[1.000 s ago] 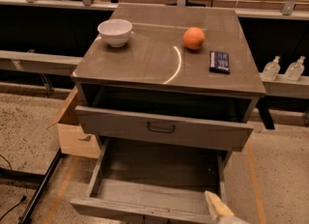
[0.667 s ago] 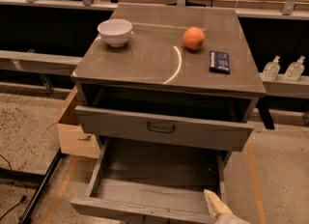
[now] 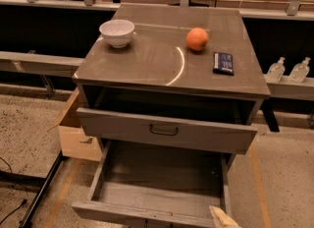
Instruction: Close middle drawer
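The middle drawer (image 3: 162,195) is pulled far out from the grey-brown cabinet (image 3: 171,65); its plank floor is bare and its front edge (image 3: 132,214) runs along the bottom of the view. Its handle is out of view. The taller top drawer (image 3: 167,129), with a dark metal handle, stands slightly open above it. Only a cream-coloured tip of my gripper (image 3: 223,218) shows, at the bottom right, by the middle drawer's front right corner. The lowest drawer is out of view.
On the cabinet top stand a white bowl (image 3: 117,32), an orange (image 3: 197,39) and a dark flat packet (image 3: 223,63). An open cardboard box (image 3: 76,131) sits on the floor left of the cabinet. Two bottles (image 3: 288,70) stand on a shelf at the right.
My gripper tip has slid a little lower in the view, so less of it shows. The drawers and the things on top have not moved.
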`<move>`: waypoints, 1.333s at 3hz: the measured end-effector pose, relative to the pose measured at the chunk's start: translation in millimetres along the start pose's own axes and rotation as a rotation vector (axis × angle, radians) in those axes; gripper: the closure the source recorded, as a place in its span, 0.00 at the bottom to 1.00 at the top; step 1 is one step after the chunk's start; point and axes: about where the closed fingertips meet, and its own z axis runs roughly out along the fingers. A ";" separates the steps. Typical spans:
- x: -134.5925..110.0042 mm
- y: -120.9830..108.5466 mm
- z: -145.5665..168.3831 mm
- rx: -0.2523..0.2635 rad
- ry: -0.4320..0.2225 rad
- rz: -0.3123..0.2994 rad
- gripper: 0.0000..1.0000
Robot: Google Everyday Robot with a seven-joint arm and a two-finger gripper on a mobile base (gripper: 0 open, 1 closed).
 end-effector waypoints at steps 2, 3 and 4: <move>4.6 1.7 48.9 0.003 0.007 -0.043 0.63; 6.3 1.2 66.8 0.015 -0.002 -0.050 0.87; 6.8 4.1 84.7 0.016 -0.008 -0.056 1.00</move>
